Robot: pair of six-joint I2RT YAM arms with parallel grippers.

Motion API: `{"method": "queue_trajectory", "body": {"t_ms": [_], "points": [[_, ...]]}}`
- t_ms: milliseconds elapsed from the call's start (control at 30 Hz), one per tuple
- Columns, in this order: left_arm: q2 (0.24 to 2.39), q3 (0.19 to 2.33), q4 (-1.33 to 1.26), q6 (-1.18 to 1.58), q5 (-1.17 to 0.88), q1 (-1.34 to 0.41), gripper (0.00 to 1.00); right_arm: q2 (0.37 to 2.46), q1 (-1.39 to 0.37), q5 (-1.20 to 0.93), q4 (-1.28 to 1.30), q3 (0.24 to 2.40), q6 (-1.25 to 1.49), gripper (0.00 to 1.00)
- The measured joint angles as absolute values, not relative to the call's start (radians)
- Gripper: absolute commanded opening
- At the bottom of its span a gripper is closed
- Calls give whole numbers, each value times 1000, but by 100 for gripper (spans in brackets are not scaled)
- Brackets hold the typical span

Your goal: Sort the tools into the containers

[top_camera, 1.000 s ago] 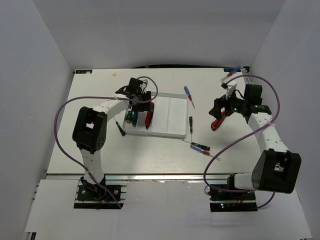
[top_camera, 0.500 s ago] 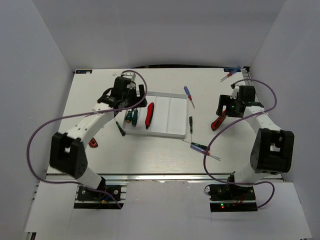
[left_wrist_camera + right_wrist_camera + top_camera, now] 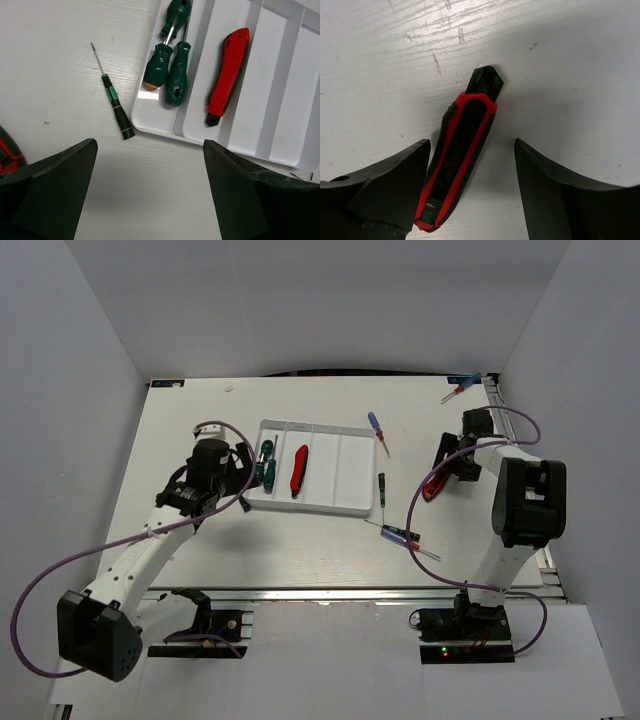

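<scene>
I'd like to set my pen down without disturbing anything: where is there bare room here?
The tray has two bare compartments, right of the red tool. The table is also bare between the tray's near rim and its own near edge, and behind the tray. Crowded: right of the tray, where screwdrivers lie scattered toward the right hand.

Left hand (image 3: 228,472) and right hand (image 3: 443,462) both point down, jaws standing wide apart.

Left gripper (image 3: 149,172) backed off the tray (image 3: 287,107) (jaws wide); right gripper (image 3: 472,147) reached red-black tool (image 3: 461,160).
</scene>
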State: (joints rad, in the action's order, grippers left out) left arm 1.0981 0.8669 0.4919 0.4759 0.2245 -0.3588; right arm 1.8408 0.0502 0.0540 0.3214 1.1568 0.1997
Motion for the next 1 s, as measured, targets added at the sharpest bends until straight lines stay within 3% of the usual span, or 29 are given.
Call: {"method": "queue_trajectory", "body": {"t_ms": [233, 567, 800, 1000], "points": [[992, 823, 505, 513, 290, -356, 98, 1845, 45, 88, 318, 1155, 226, 53], [957, 783, 521, 529, 325, -356, 98, 1837, 45, 56, 305, 1147, 220, 14], [865, 752, 534, 545, 349, -355, 98, 1708, 6, -113, 266, 1149, 152, 6], [831, 743, 548, 558, 360, -355, 98, 1636, -189, -232, 228, 1239, 115, 3]]}}
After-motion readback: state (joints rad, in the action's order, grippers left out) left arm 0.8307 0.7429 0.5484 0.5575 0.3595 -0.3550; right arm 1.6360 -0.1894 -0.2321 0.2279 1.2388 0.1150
